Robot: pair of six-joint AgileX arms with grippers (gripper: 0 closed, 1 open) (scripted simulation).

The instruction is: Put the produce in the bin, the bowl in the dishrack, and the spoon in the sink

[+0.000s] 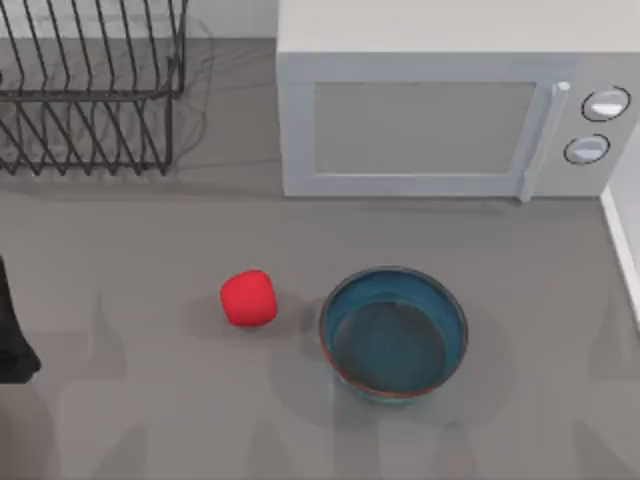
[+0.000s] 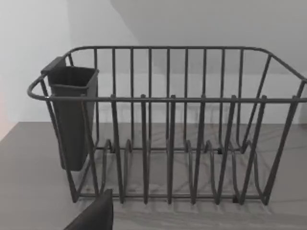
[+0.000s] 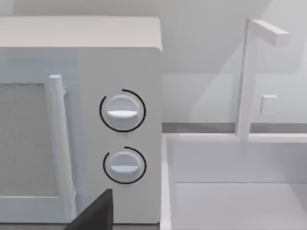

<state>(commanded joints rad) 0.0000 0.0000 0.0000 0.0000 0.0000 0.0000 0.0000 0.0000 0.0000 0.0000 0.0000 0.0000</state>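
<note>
Top view, looking down on the grey table point(image 1: 150, 230): the biggest thing is the white microwave point(image 1: 450, 110) along the far edge, right of centre, its door shut, its handle and two round knobs toward the right. At the far left corner stands the dishrack point(image 1: 90, 90), a dark wire frame of upright and slanted bars with nothing between them. From the left wrist view the dishrack point(image 2: 168, 124) runs long from side to side, and a dark cutlery cup point(image 2: 72, 115) hangs on one end; I cannot see into the cup.

In front of the microwave, right of the middle, sits the bowl point(image 1: 394, 333), upright, mouth facing up, teal with a reddish-brown rim, holding nothing. Just to its left, close but not touching, lies the produce point(image 1: 248, 298), a bright red rounded lump with no clear long axis, resting on the bare table.

The right wrist view faces the microwave's knobs point(image 3: 122, 111), and beside the microwave a white sink point(image 3: 240, 201) with a tall white faucet point(image 3: 249, 76), its basin holding nothing.

A dark piece of the left arm point(image 1: 12, 330) sits at the table's left edge. I cannot tell whether either gripper is open or closed.
</note>
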